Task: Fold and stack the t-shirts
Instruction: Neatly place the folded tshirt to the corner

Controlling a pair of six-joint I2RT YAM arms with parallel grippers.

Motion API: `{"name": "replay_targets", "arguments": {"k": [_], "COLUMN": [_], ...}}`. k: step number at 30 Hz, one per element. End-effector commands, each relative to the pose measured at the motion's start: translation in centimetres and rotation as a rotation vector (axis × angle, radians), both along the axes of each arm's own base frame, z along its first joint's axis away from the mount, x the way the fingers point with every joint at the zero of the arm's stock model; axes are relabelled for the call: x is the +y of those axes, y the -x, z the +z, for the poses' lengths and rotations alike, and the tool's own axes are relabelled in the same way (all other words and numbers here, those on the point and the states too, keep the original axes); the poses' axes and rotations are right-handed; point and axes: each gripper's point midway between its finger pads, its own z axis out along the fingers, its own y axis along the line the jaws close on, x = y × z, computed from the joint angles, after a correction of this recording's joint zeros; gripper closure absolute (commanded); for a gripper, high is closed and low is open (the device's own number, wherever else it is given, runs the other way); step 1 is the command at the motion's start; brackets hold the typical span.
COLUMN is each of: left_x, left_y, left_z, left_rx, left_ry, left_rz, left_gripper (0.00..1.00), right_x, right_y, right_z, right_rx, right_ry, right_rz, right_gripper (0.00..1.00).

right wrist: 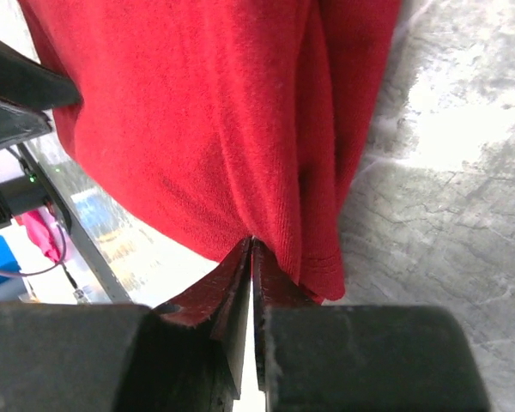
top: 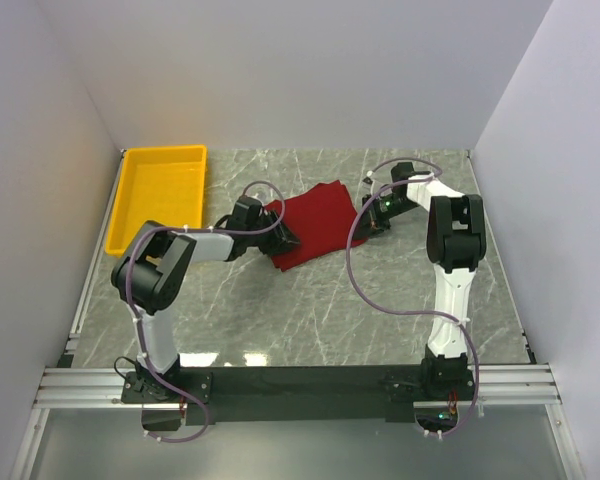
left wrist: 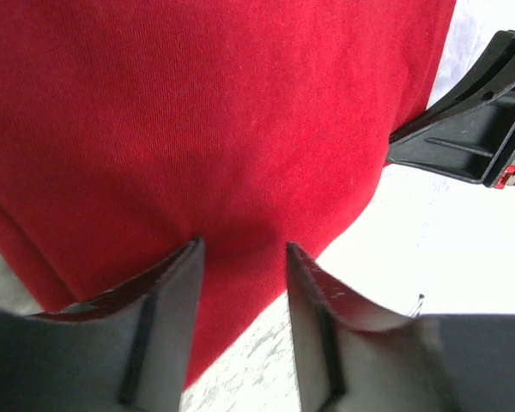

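**Position.** The t-shirt (top: 315, 222) lies partly folded on the surface (top: 310, 320), near the middle and toward the far side, between the two arms. It is well apart from the yellow tray (top: 160, 195) at the far left.

**Pincer state.**
- The right pincer (right wrist: 253, 257) is closed to a narrow slit on the right edge of the t-shirt. A fold of red cloth is nipped at the very tips.
- The left pincer (left wrist: 240, 257) stands part-way open over the left edge. Flat cloth shows in the gap between its fingers (left wrist: 176, 292), and no pinch is visible.

**Handling properties (judged).**
- The garment is a soft, light knit with no stiffness. It drapes, sags and creases under its own weight.
- Any unsupported part trails behind a lifted edge.
- Layers slide over one another easily, so a fold can open if it is dragged.
- The item is not fragile. The marbled surface looks smooth, so the cloth is likely to slip across it rather than catch.

**Where to take hold.**
- Grip at hems or folded edges, where several layers give the tips something to bite.
- Take all layers at once, because a single-layer grip peels the fold apart.
- Hold two opposing edges, one per arm, and keep the cloth lightly taut between them.
- Avoid tip-only grips, since a thin nip is liable to slip out.
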Motion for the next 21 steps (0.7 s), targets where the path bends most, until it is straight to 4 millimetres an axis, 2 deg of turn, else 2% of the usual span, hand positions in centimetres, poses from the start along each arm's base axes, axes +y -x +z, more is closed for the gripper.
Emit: {"name": "replay_targets", "arguments": {"k": [1,2,3,4,5,6,7,8,9,10,11,12,13,14,15,16,17,18,19,20,21], "left_x": [0.6,0.8,1.1,1.7,2.1,3.4,4.3,5.3,6.8,8.2,9.3,10.8,11.9,12.7,13.6,14.5,14.8,15.4,15.5,15.8,16.2], "left_y": [-0.9,-1.7,-2.1,-2.1,-2.5,-3.2,-3.2,-2.6,-2.9,-1.9,-1.2,-0.9,0.4,1.1,2.0,3.3,4.1,5.3,6.2,6.8,8.0], "left_z": [3.5,4.8,5.9,7.8,9.2,10.2,12.9,13.3,14.2,15.7,16.0,16.5,17.6,18.0,17.9,18.5,18.5,19.6,18.3,18.2,18.6], "left_rx": [-0.109,-0.151,-0.18,-0.229,-0.262,-0.302,-0.367,-0.372,-0.404,-0.438,-0.438,-0.451,-0.472,-0.475,-0.465,-0.477,-0.475,-0.496,-0.464,-0.457,-0.451], "left_ry": [-0.04,-0.054,-0.069,-0.091,-0.109,-0.161,-0.175,-0.208,-0.249,-0.27,-0.296,-0.332,-0.323,-0.324,-0.331,-0.306,-0.292,-0.256,-0.241,-0.225,-0.186], "left_rz": [-0.002,0.016,0.031,0.036,0.051,0.112,0.135,0.156,0.219,0.25,0.276,0.331,0.364,0.393,0.417,0.448,0.454,0.467,0.467,0.473,0.495], "left_gripper": [0.49,0.48,0.47,0.46,0.45,0.41,0.38,0.36,0.3,0.27,0.24,0.17,0.14,0.1,0.04,0.03,0.03,0.03,0.03,0.03,0.03], "right_x": [-1.1,-1.3,-2.0,-2.3,-2.7,-3.1,-3.3,-3.5,-3.7,-4.0,-4.1,-4.2,-4.5,-4.6,-4.8,-5.0,-4.8,-4.4,-4.0,-3.2,-2.9], "right_y": [-0.7,-1.0,-1.4,-1.6,-1.8,-2.1,-2.2,-2.4,-2.5,-2.8,-2.9,-2.8,-3.8,-4.3,-4.4,-5.5,-5.8,-6.4,-6.4,-7.2,-7.4], "right_z": [1.8,3.5,4.2,5.0,6.2,6.9,7.2,7.7,7.9,8.0,7.9,7.6,8.0,7.9,7.4,7.8,7.6,8.1,7.1,7.5,7.0], "right_rx": [-0.082,-0.142,-0.171,-0.198,-0.231,-0.258,-0.271,-0.29,-0.295,-0.311,-0.316,-0.305,-0.355,-0.348,-0.343,-0.38,-0.379,-0.38,-0.343,-0.352,-0.339], "right_ry": [0.017,0.021,0.041,0.051,0.065,0.076,0.092,0.102,0.115,0.132,0.141,0.152,0.176,0.189,0.208,0.216,0.225,0.214,0.215,0.219,0.234], "right_rz": [0.025,0.034,0.03,0.03,0.027,0.029,0.027,0.026,0.018,0.01,0.005,-0.016,-0.041,-0.094,-0.129,-0.163,-0.176,-0.195,-0.191,-0.189,-0.183], "right_gripper": [0.88,0.84,0.82,0.78,0.7,0.66,0.63,0.54,0.52,0.46,0.37,0.35,0.25,0.11,0.11,0.1,0.1,0.09,0.09,0.09,0.08]}}
